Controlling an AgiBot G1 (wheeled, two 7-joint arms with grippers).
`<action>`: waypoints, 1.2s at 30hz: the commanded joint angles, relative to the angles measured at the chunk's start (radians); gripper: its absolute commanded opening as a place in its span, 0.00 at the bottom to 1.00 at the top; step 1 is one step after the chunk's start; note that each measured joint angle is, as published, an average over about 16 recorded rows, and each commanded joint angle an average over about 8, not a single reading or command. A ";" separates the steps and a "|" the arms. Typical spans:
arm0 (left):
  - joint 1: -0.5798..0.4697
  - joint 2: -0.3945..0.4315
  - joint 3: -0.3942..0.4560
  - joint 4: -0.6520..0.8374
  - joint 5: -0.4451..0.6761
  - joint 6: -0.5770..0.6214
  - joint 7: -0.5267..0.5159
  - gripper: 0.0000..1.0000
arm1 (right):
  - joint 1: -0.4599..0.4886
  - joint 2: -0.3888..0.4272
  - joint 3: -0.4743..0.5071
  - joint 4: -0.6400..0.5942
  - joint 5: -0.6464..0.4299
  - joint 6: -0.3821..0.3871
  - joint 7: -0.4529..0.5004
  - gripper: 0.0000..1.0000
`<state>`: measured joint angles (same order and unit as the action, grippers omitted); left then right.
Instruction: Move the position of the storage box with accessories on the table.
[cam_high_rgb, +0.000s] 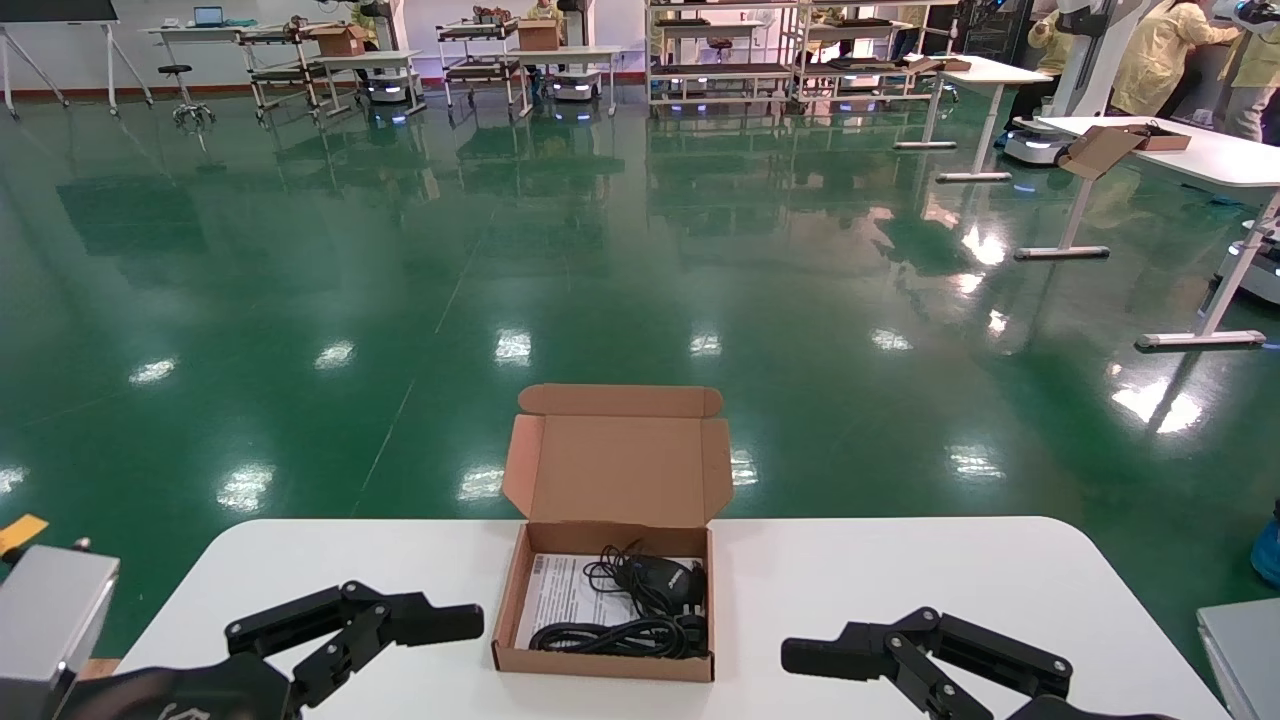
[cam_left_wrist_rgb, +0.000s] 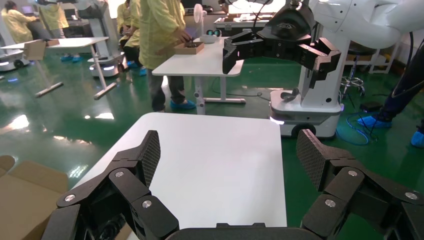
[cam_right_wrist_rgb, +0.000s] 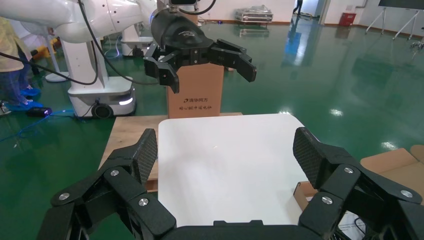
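The storage box (cam_high_rgb: 600, 662) stands at the middle of the white table (cam_high_rgb: 900, 580), near the far edge, with its lid upright. The accessories lie inside it: a black mouse (cam_high_rgb: 662, 578), a black cable bundle (cam_high_rgb: 610, 635) and a white paper sheet (cam_high_rgb: 560, 592). My left gripper (cam_high_rgb: 430, 625) hovers open just left of the box, holding nothing. My right gripper (cam_high_rgb: 830, 655) is open a little to the box's right. The left wrist view shows the open left gripper (cam_left_wrist_rgb: 227, 150) over bare table, box (cam_left_wrist_rgb: 25, 195) beside it. The right wrist view shows the open right gripper (cam_right_wrist_rgb: 225, 150) and a box corner (cam_right_wrist_rgb: 300, 192).
A grey unit (cam_high_rgb: 50, 610) sits off the table's left end and another (cam_high_rgb: 1240, 640) off the right end. A tall cardboard box (cam_right_wrist_rgb: 195, 90) stands past the table's left end. Beyond is green floor, with white desks (cam_high_rgb: 1150, 140) and people far right.
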<state>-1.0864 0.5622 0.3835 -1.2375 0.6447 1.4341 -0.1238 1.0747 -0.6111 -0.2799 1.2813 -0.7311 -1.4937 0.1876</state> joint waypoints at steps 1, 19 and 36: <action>0.000 0.000 0.000 0.000 0.000 0.000 0.000 1.00 | 0.000 0.000 0.000 0.000 0.000 0.000 0.000 1.00; 0.000 0.000 0.000 0.000 0.000 0.000 0.000 1.00 | 0.005 0.010 0.000 0.009 -0.021 -0.007 -0.021 1.00; 0.000 0.000 0.000 0.000 0.000 0.000 0.000 1.00 | 0.383 0.076 -0.066 -0.205 -0.204 -0.093 -0.399 1.00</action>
<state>-1.0864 0.5622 0.3836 -1.2375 0.6447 1.4342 -0.1238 1.4330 -0.5302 -0.3594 1.0905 -0.8948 -1.5869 -0.1385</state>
